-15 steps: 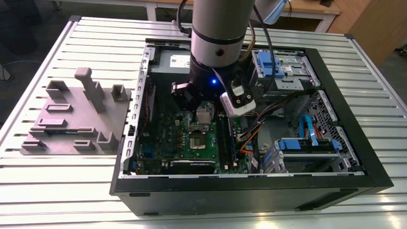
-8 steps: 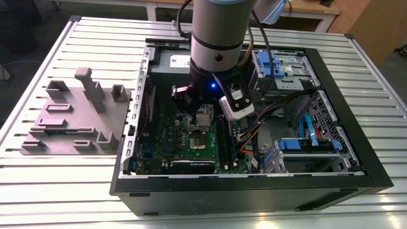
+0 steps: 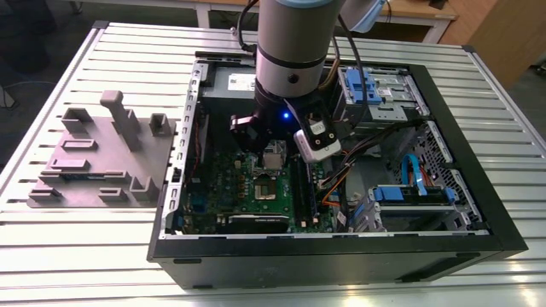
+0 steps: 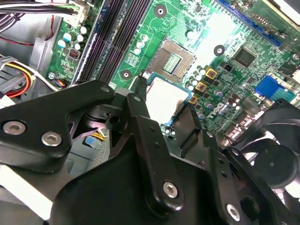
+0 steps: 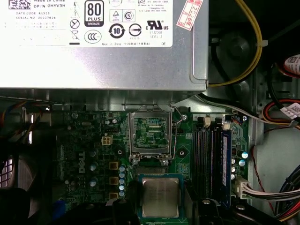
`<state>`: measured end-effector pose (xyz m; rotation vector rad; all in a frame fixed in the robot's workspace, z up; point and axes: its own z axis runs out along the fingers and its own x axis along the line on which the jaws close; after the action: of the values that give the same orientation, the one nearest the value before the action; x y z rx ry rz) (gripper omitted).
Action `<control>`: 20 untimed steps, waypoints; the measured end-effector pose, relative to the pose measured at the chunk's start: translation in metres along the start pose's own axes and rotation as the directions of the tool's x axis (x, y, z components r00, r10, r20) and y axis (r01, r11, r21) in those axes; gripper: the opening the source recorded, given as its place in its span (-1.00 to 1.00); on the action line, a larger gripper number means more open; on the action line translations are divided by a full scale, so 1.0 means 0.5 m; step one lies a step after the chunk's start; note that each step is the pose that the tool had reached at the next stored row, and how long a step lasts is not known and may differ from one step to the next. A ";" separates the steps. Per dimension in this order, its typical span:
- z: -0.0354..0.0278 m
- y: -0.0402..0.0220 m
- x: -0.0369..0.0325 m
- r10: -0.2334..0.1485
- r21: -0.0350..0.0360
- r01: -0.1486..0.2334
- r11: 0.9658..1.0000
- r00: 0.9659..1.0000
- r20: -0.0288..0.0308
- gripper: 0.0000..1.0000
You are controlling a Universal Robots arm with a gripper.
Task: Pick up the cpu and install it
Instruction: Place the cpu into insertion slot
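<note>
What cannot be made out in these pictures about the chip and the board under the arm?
Second wrist view: black links of the gripper cover part of the chip, hiding where it is gripped.
First wrist view: the picture's edge cuts off one side of the board.
Exterior view: the arm blocks part of the board beneath it.

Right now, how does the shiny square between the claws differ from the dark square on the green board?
The cpu has a plain, shiny silver-grey top; the socket is a dark recess lined with fine contacts. The cpu is held in the gripper, a finger on either side; the socket is fixed on the motherboard, open and empty. Both are square and look close in size.
</note>
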<state>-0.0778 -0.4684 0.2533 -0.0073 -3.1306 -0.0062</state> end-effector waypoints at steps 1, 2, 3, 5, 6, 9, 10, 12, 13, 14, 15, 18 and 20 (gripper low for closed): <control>0.000 0.000 0.000 0.000 0.000 0.000 1.000 1.000 0.000 -0.06; 0.000 0.000 0.000 0.000 0.000 0.000 1.000 1.000 0.000 -0.06; 0.000 0.000 0.000 0.000 0.000 0.000 1.000 1.000 0.000 -0.06; 0.000 0.000 0.000 0.000 0.000 0.000 1.000 1.000 0.000 -0.06; 0.000 0.000 0.000 0.000 0.000 0.000 1.000 1.000 0.000 -0.06; 0.006 0.000 0.000 0.000 0.000 0.000 1.000 1.000 0.000 -0.06; 0.009 0.000 0.000 0.000 0.000 0.000 1.000 1.000 -0.001 -0.06; 0.016 0.000 0.000 0.000 0.000 0.000 1.000 1.000 -0.003 -0.06; 0.019 -0.001 0.000 0.000 0.002 0.000 1.000 1.000 -0.004 -0.06; 0.021 -0.003 0.000 -0.001 0.003 0.001 1.000 1.000 -0.005 -0.06; 0.023 -0.004 0.000 -0.001 0.004 0.001 1.000 1.000 -0.005 -0.06; 0.027 -0.008 0.000 -0.002 0.005 0.002 1.000 1.000 -0.005 -0.06; 0.030 -0.010 0.000 -0.002 0.004 0.002 1.000 1.000 -0.005 -0.06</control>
<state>-0.0780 -0.4735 0.2381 -0.0040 -3.1256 0.0008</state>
